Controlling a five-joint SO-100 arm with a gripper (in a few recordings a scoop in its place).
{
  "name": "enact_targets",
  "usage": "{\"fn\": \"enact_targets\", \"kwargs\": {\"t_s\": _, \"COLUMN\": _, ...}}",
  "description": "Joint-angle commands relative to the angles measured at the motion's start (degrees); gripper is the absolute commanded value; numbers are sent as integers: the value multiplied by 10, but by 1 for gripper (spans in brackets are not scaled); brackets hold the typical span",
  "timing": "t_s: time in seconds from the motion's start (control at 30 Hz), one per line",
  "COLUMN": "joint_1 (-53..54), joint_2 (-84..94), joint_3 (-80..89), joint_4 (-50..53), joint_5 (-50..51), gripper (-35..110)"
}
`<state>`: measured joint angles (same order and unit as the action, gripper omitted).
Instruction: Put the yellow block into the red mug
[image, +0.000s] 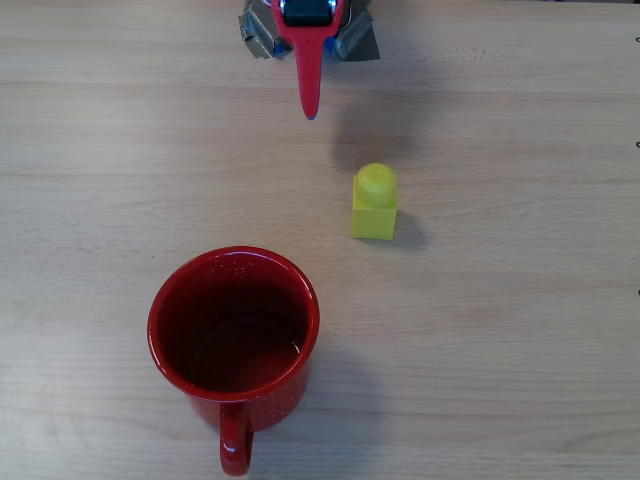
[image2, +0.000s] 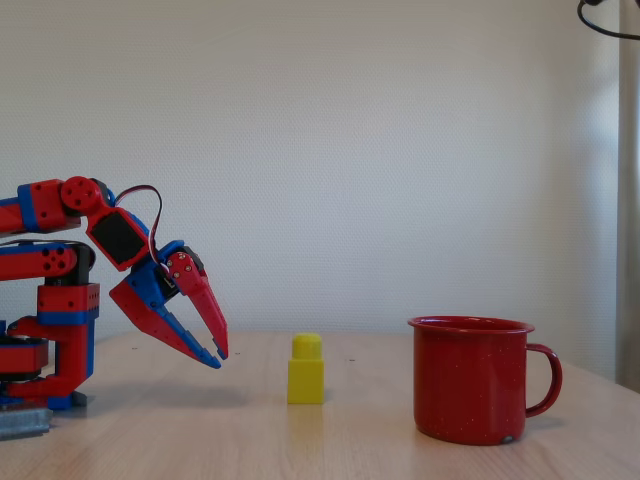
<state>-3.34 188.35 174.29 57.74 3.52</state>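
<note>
Jaws (image2: 218, 352) barely spread, nothing in them. We'd open wider, drop over the yellow block (image: 374, 203), mug (image: 234, 330) at its 7 o'clock, approx.

The arm folds low, wrist pitched down. The gripper (image2: 217, 355) hangs above the counter, fingers (image2: 205, 310) slightly parted, holding nothing.

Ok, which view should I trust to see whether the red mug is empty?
The overhead view: it looks straight down into the red mug, showing its dark red inside with nothing in it. The fixed view shows the mug's side wall, rim and handle, not the inside.
</note>
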Motion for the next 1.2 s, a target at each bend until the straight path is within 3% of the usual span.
{"fn": "enact_targets", "kwargs": {"t_s": 0.0, "joint_1": -13, "joint_2": 11, "joint_3": -11, "joint_4": 11, "joint_5": 2, "gripper": 0}}
{"fn": "enact_targets", "kwargs": {"t_s": 0.83, "joint_1": -17, "joint_2": -4, "joint_3": -15, "joint_4": 4, "joint_5": -21, "gripper": 0}}
{"fn": "enact_targets", "kwargs": {"t_s": 1.17, "joint_1": -41, "joint_2": -104, "joint_3": -139, "joint_4": 12, "joint_5": -4, "gripper": 0}}
